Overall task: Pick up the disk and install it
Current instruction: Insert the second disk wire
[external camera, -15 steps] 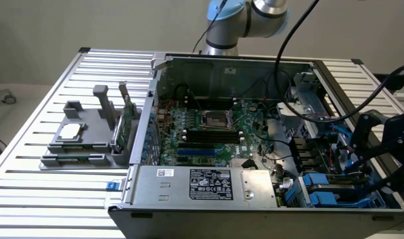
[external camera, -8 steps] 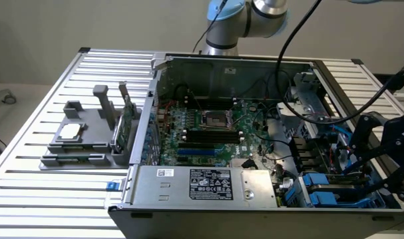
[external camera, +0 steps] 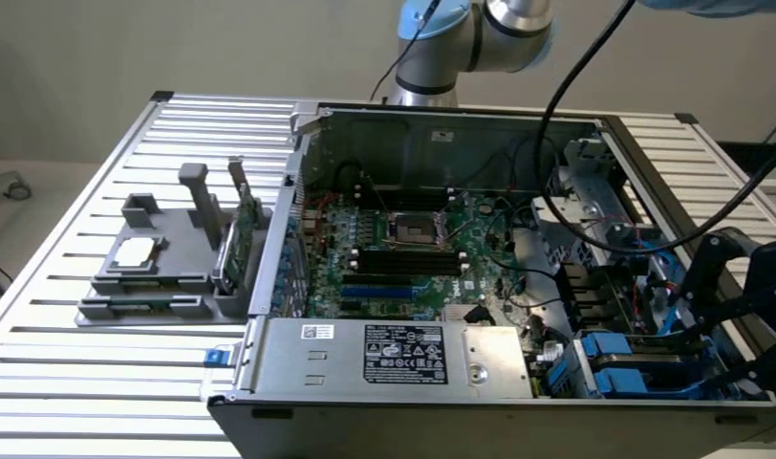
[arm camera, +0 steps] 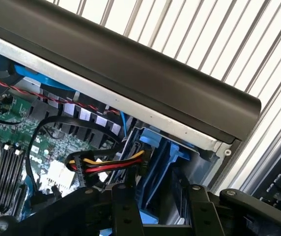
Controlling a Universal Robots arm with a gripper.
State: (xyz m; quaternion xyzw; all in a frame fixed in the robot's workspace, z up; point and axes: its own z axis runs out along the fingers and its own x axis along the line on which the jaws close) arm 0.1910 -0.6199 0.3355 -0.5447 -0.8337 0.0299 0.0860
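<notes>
The tabletop [external camera: 95, 382] is a pale slatted metal job. Sitting right on it: an open computer case [external camera: 490, 426] toward the exterior view's right, and a grey parts holder [external camera: 184, 277] just beside it on the left.

Quantities per item type:
- computer case [external camera: 490, 432]: one
- motherboard [external camera: 407, 253]: one
- power supply unit [external camera: 401, 359]: one
- grey parts fixture [external camera: 159, 287]: one
- silver chip [external camera: 136, 251]: one
- green circuit card [external camera: 244, 239]: one
- blue disk [arm camera: 156, 172] carrier: two
- yellow-red-black wire bundle [arm camera: 106, 164]: one
- robot arm [external camera: 484, 33]: one
- slatted table [external camera: 56, 382]: one
</notes>
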